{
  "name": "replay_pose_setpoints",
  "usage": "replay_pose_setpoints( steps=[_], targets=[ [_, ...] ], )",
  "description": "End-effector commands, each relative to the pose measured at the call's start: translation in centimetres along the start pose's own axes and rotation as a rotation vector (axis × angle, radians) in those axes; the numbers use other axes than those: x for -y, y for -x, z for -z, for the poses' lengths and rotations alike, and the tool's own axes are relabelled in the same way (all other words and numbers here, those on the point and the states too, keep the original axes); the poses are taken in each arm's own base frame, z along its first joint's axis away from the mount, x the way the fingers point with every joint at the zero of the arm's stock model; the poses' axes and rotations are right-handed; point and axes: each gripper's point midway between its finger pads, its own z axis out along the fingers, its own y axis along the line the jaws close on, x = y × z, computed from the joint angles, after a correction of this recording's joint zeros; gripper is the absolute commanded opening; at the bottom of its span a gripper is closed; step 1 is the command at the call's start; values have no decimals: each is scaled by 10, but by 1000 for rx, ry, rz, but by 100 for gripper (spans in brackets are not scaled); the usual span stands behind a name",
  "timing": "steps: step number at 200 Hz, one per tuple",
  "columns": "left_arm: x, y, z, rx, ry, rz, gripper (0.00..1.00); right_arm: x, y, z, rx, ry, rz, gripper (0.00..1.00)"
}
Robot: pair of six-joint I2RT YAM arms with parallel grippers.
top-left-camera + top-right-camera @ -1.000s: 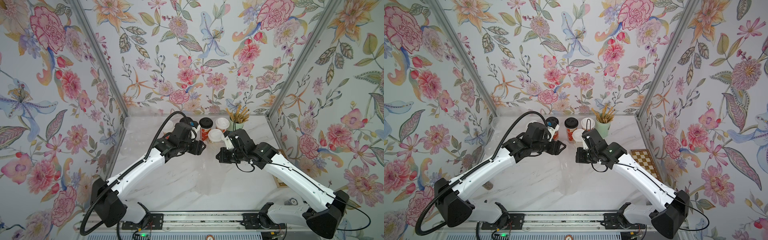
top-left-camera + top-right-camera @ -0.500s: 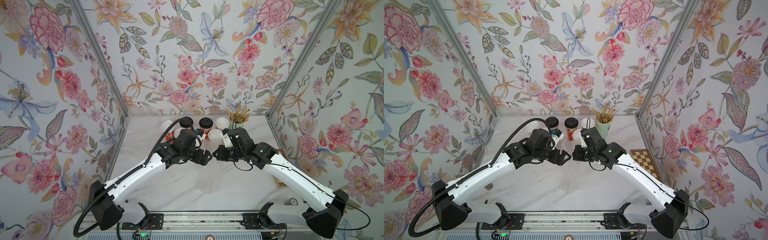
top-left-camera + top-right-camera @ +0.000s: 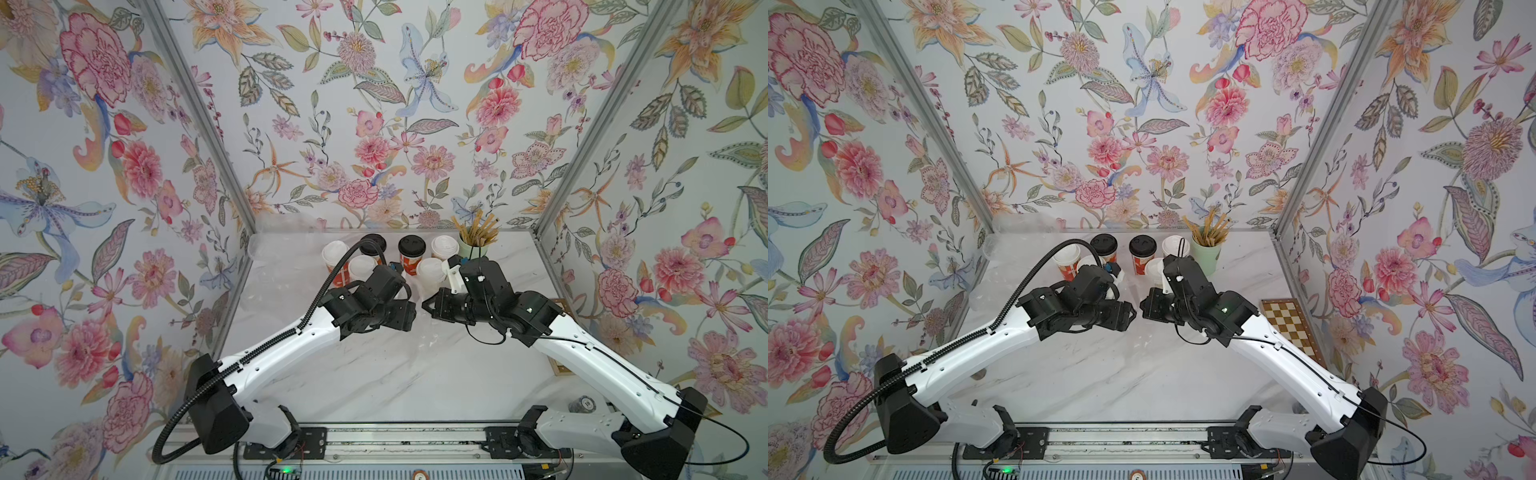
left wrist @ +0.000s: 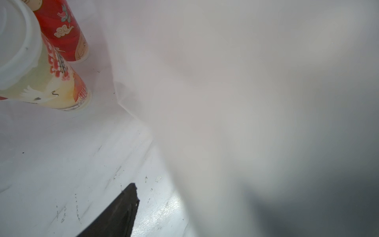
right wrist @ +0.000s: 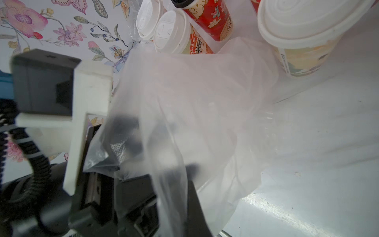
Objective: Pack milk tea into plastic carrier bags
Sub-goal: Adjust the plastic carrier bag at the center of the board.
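Marble table (image 3: 374, 386) w/ floral walls (image 3: 374, 124) on 3 sides, seen from above. The left arm (image 3: 282, 349) reaches in from front-left. The left gripper (image 3: 410, 316) sits near table centre pointing right, its tip behind the film of a clear bag (image 5: 194, 98). The film blurs the jaws, but they're apart. The left wrist view shows 1 dark finger (image 4: 121, 211) above the table and 2 cups at top left; blurred film fills the right side. At the back of the table, behind both grippers, 6 cups (image 3: 361, 266) stand upright in a tight cluster, none in the bag. 4 have white lids, 2 black, and red-orange print shows on some. The bag hangs crumpled btwn the 2 grippers, in front of the cups. The right gripper (image 3: 427, 306) faces left, nearly tip to tip w/ the left one, jaws closed and pinching the bag's top. Just right of the cups stands a mint straw cup (image 3: 473, 251). Far right, a chessboard (image 3: 1289, 328) lies at the table edge beside the right arm (image 3: 602, 365).
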Motion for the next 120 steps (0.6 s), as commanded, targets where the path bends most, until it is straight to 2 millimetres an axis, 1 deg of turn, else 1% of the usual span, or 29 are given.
replay_pose_setpoints(
  steps=[1, 11, 24, 37, 62, 79, 93, 101, 120],
  targets=[
    [11, 4, 9, 44, -60, 20, 67, 0, 6, 7, 48, 2, -9, 0],
    [13, 4, 9, 45, -72, 21, 59, 1, 7, 8, 54, 0, -6, 0],
    [8, 1, 9, 40, -54, 15, 49, 6, 8, 10, 56, -8, -8, 0],
    [1, -3, 11, 30, -19, 3, 42, 14, 7, 11, 50, -33, -14, 0],
    [-11, -8, 16, 11, 30, -24, 32, 33, 5, 17, 30, -94, -26, 0],
    [-14, -11, 20, 7, 37, -31, 32, 43, 4, 22, 28, -121, -31, 0],
    [-13, -13, 21, 3, 22, -41, 27, 47, 3, 23, 22, -127, -35, 0],
    [-13, -13, 22, 5, 22, -40, 27, 49, 2, 23, 12, -134, -35, 0],
    [-11, -9, 25, 21, 0, -34, 37, 52, -2, 22, -10, -143, -30, 0]
  ],
)
